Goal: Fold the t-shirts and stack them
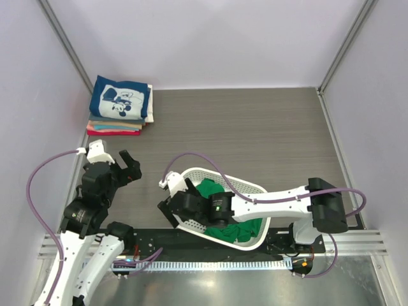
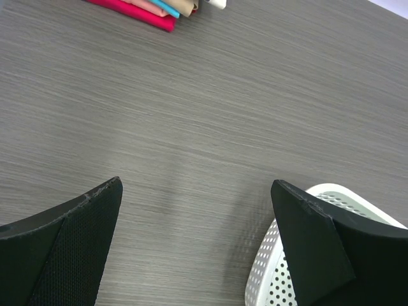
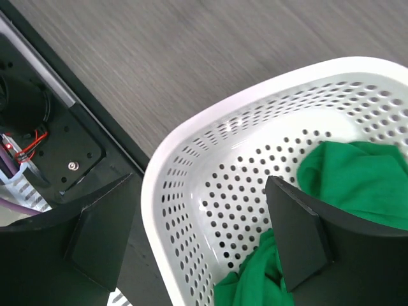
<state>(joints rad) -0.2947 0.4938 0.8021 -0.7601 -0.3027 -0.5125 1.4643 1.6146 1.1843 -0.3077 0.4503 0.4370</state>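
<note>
A bright green t-shirt (image 1: 237,231) lies crumpled in the white perforated basket (image 1: 213,171) at the near middle. My right gripper (image 1: 172,211) is open over the basket's left end. In the right wrist view it (image 3: 201,180) straddles the rim (image 3: 191,140), with one finger outside and one inside next to the green cloth (image 3: 357,178), holding nothing. A folded stack (image 1: 120,105) sits at the far left with the navy cartoon tee on top and cream, tan and red-pink ones under it. My left gripper (image 1: 131,167) is open and empty above the table, left of the basket.
In the left wrist view, the gripper (image 2: 196,183) hovers over grey wood-grain table, with the stack's edge (image 2: 146,9) at the top and the basket's corner (image 2: 271,264) at the bottom right. Walls close in the table. A black mounting rail (image 1: 210,252) runs along the near edge.
</note>
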